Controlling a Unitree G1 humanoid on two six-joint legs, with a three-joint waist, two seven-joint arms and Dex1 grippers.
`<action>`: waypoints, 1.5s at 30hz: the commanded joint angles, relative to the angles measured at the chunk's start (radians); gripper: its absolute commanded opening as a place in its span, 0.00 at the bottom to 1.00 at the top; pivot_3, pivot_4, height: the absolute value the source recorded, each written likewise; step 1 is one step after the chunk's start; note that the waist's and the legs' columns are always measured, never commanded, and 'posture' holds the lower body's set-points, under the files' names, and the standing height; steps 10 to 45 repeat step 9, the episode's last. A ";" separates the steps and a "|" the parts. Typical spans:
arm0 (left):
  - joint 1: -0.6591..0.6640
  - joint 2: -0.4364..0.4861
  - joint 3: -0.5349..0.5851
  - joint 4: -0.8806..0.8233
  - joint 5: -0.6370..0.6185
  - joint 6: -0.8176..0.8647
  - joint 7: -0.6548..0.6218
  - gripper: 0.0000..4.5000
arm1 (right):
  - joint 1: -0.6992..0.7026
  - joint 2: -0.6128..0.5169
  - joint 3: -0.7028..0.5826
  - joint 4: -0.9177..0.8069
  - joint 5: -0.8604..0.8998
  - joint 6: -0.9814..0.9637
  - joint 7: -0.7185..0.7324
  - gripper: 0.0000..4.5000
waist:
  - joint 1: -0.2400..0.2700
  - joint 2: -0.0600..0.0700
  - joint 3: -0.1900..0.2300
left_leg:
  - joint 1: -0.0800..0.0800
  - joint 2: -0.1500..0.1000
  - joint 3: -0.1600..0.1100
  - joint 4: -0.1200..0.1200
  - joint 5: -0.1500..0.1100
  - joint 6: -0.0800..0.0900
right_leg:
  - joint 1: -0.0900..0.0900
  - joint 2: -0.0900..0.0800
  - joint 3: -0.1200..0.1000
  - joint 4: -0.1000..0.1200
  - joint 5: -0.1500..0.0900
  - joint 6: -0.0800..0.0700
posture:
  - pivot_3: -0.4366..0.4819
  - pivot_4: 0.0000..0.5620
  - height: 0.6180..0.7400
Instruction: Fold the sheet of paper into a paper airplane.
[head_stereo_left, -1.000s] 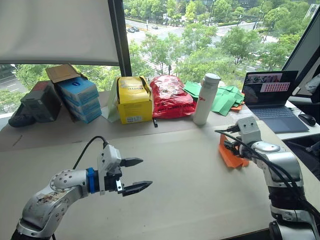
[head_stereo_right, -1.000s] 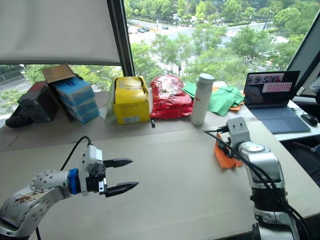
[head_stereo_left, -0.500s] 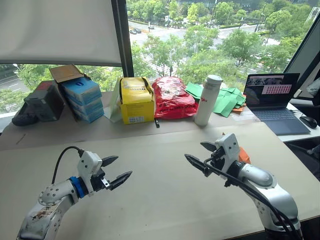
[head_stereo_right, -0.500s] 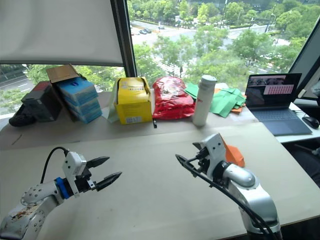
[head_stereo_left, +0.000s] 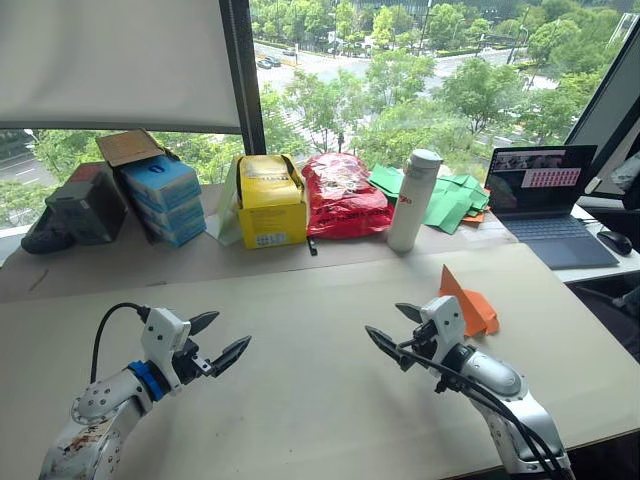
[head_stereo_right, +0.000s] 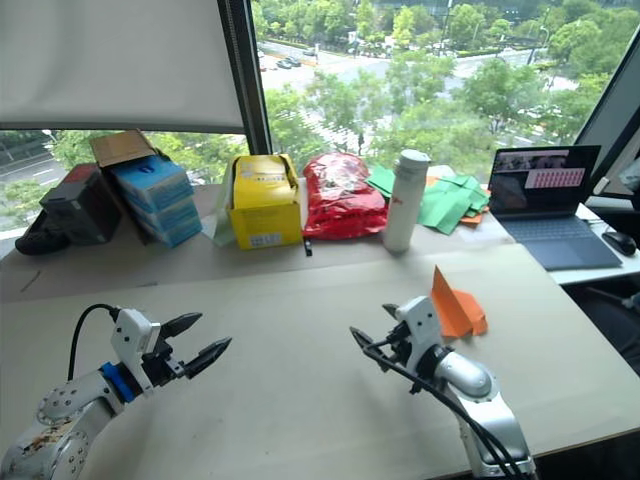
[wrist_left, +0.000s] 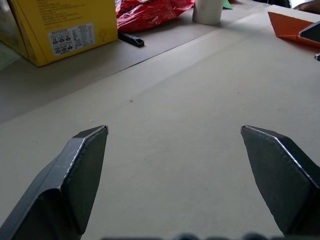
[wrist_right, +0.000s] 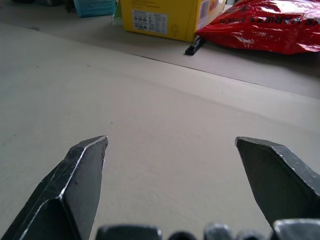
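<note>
**Right gripper off the plane, both arms pulled back low**

Compared with a second ago, the right gripper is no longer at the orange paper: it was over it at the right side of the table, and now it is sitting nearer the robot, apart from the paper and aimed toward the table's middle. Its two black fingers are spread wide with nothing between them. The left gripper is also sitting lower and further left than before, fingers likewise apart and empty, tips facing the right gripper across bare table.

The paper airplane is lying free on the table's right side, just behind the right gripper and in front of the laptop, touching neither gripper. One sharp triangular tip is sticking up and tilting toward the window side, while the flatter folded body is running out toward the right edge, so its long axis is going roughly from far-left to near-right. In the left wrist view it is showing as an orange wedge at the far corner.

Along the back edge, the blue boxes, yellow box, red plastic bag, white bottle and green paper pieces are sitting as before; the small shift across the whole picture is camera motion.
</note>
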 joint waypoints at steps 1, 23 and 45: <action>0.004 -0.002 0.019 -0.019 0.009 -0.040 0.002 1.00 | -0.023 -0.009 0.003 0.001 -0.005 -0.045 0.004 1.00 | 0.000 0.000 0.000 | 0.000 0.000 0.000 0.000 0.000 0.000 | 0.000 0.000 0.000 0.000 0.000 0.000 | 0.48 0.27 1.00; 0.015 0.003 0.013 -0.007 0.013 -0.056 -0.010 1.00 | -0.030 -0.009 0.014 0.013 -0.012 -0.055 -0.003 1.00 | -0.001 0.000 0.000 | 0.000 0.000 0.000 0.000 -0.002 0.003 | 0.000 0.000 0.000 0.000 0.000 0.000 | 0.48 0.27 1.00; 0.015 0.003 0.013 -0.007 0.013 -0.056 -0.010 1.00 | -0.030 -0.009 0.014 0.013 -0.012 -0.055 -0.003 1.00 | -0.001 0.000 0.000 | 0.000 0.000 0.000 0.000 -0.002 0.003 | 0.000 0.000 0.000 0.000 0.000 0.000 | 0.48 0.27 1.00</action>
